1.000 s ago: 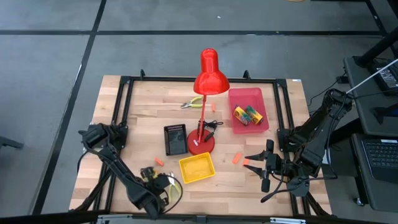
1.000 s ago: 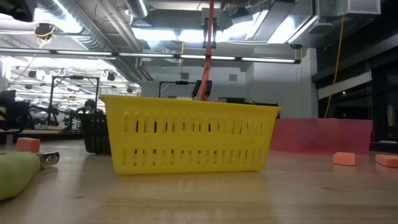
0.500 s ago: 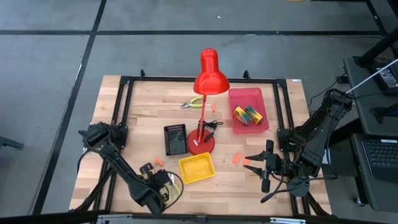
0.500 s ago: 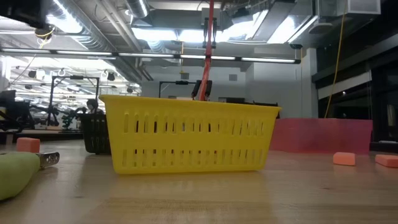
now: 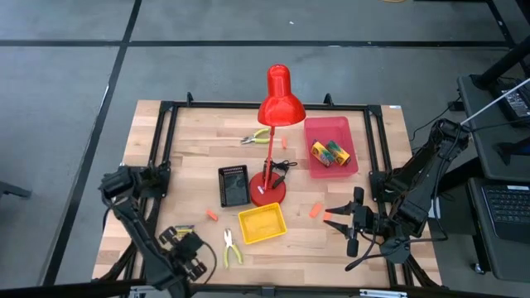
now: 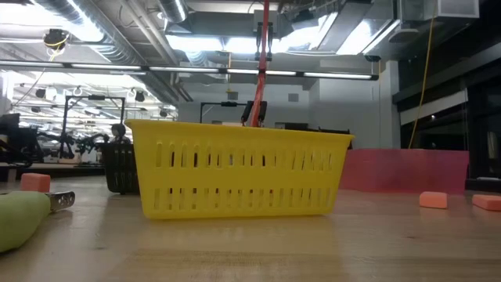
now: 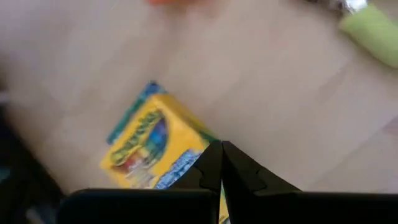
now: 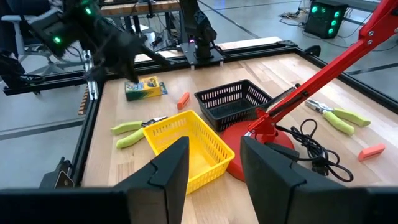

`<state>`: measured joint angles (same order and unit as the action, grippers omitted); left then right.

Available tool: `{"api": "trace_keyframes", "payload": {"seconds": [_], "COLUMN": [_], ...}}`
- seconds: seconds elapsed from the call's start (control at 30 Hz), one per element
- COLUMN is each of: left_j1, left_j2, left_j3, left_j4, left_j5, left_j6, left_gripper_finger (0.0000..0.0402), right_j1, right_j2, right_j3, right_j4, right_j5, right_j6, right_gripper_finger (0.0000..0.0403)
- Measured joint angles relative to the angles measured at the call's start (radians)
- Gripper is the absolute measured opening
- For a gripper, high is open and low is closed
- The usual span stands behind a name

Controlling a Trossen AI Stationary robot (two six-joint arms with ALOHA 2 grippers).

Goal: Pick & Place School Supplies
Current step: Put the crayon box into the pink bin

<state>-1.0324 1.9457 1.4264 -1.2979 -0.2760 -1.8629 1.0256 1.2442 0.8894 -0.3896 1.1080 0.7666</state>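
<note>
A yellow-and-green crayon box (image 8: 146, 88) lies flat on the table near its near-left corner and shows in the lower left of the left wrist view (image 7: 146, 140). My left gripper (image 7: 221, 163) is shut, its tips pointing steeply down at the box's edge (image 5: 175, 238). Pliers with yellow-green handles (image 5: 229, 247) lie flat between the box and the yellow tray (image 5: 262, 223). An orange piece (image 5: 211, 215) lies beside them. My right gripper (image 5: 339, 219) hovers open over the table's right side, with nothing between its fingers (image 8: 214, 168). My left gripper stands with its shut fingertips (image 7: 214, 168) at one edge of the crayon box, slanting down from above. The box lies flat on the table. Whether the tips touch it, I cannot tell.
The red desk lamp (image 5: 269, 192) stands mid-table beside a black tray (image 5: 233, 184). The pink tray (image 5: 348, 132) at the far right holds crayon boxes (image 5: 330, 151). A second pair of pliers (image 5: 257, 136) lies behind the lamp. Two orange pieces (image 5: 316, 213) lie near my right gripper.
My left gripper has swung from above the pliers toward the table's left edge, rising a little and rolling its wrist, and has stayed shut. The pliers lie uncovered where they were. My right arm has kept still.
</note>
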Motion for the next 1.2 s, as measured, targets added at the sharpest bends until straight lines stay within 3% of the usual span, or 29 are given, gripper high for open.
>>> {"api": "trace_keyframes", "payload": {"seconds": [0.23, 0.33, 0.63, 0.77, 1.2], "left_j1": [-0.044, -0.044, -0.023, -0.024, 0.055], "left_j2": [-0.002, -0.001, 0.0, 0.0, 0.001], "left_j3": [0.053, 0.017, -0.156, -0.216, -0.237], "left_j4": [-0.176, -0.147, 0.037, 0.128, 0.261], "left_j5": [0.218, 0.301, 0.411, 0.338, -0.164], "left_j6": [-0.162, -0.174, -0.184, -0.184, -0.122], "left_gripper_finger": [0.0002, 0.0002, 0.0002, 0.0002, 0.0002], "right_j1": [0.0, 0.0, 0.003, 0.006, 0.001], "right_j2": [0.0, 0.0, 0.0, 0.0, 0.026], "right_j3": [0.0, 0.0, 0.0, 0.0, 0.0], "right_j4": [0.004, 0.004, 0.004, 0.004, -0.001], "right_j5": [0.003, 0.003, 0.002, 0.003, -0.001], "right_j6": [0.0, 0.0, -0.005, -0.005, 0.003], "right_gripper_finger": [0.0146, 0.0146, 0.0146, 0.0146, 0.0146]}}
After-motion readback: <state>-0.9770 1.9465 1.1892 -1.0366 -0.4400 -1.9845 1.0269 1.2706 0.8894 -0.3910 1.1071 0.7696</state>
